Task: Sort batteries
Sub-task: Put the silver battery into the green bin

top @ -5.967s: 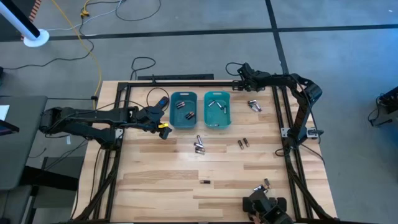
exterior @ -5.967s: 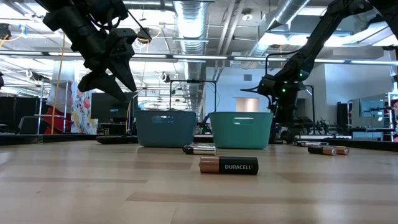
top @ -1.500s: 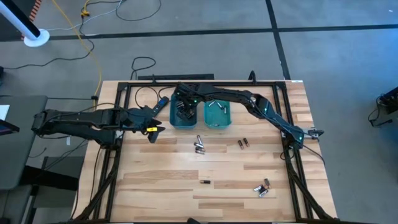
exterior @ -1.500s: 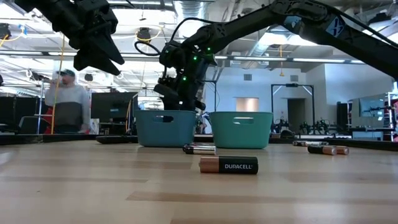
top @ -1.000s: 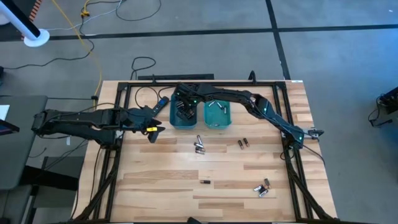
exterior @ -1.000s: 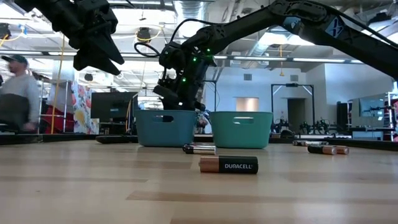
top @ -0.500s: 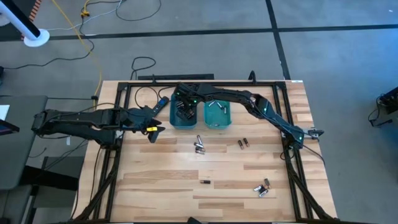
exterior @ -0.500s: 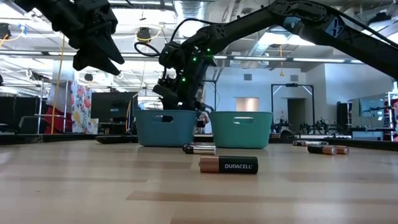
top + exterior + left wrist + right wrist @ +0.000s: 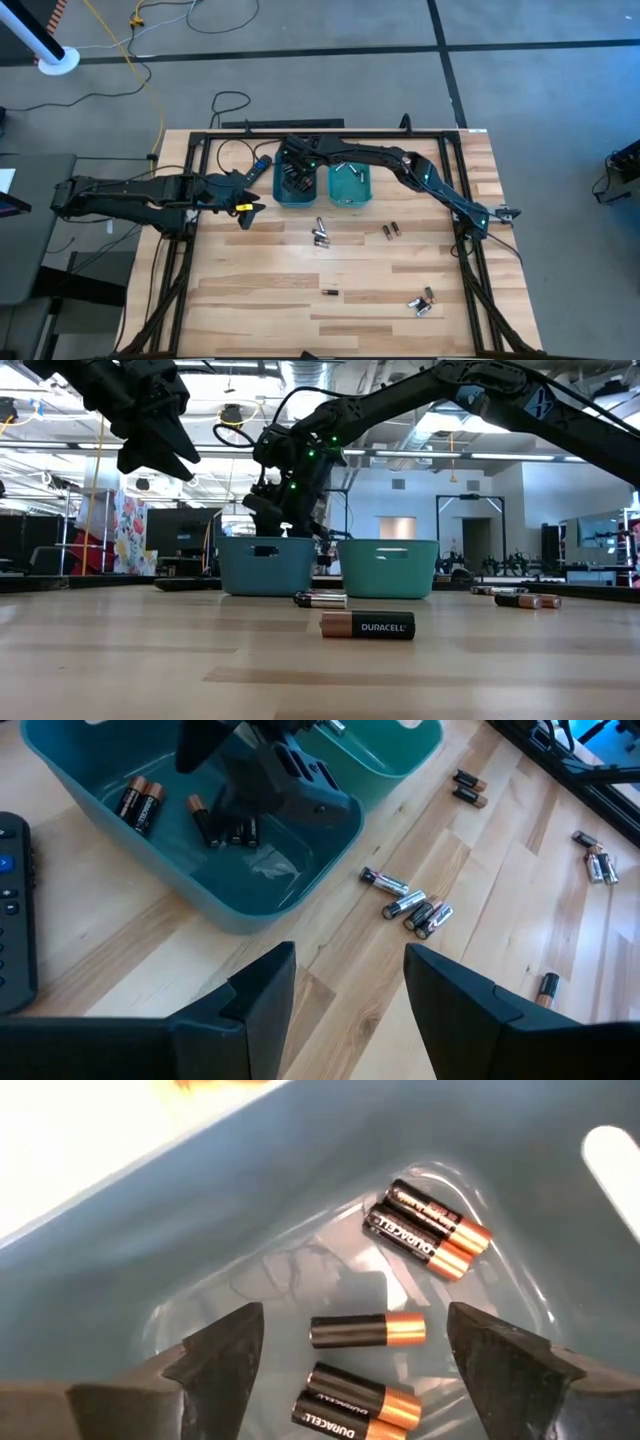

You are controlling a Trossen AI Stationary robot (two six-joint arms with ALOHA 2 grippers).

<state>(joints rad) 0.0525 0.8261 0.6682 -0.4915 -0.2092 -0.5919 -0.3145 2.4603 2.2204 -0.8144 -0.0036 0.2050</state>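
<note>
From above, the pale planked wooden table (image 9: 260, 290) carries two teal plastic bins side by side: the left bin (image 9: 296, 179) and the right bin (image 9: 350, 178). The right gripper (image 9: 296, 168) reaches over the left bin; the left gripper (image 9: 250, 196) waits just left of it. Loose batteries (image 9: 320, 233), small cylinders, lie in front of the bins, with others (image 9: 422, 301) near the front right.

At table height, a dark copper-ended battery (image 9: 367, 626) lies on its side in front, a silvery one (image 9: 320, 600) behind it, and both smooth-walled bins (image 9: 265, 566) stand beyond. The right gripper (image 9: 285, 525) hangs just above the left bin's rim.

The left wrist view shows its own dark fingers (image 9: 262, 992) spread apart, empty, above bare wood, and black copper-tipped cells (image 9: 142, 802) on the left bin's glossy floor.

The right wrist view shows its fingers (image 9: 225, 1348) wide apart, holding nothing, over that bin's floor, where five dark copper-ended cells (image 9: 367, 1330) lie flat.
</note>
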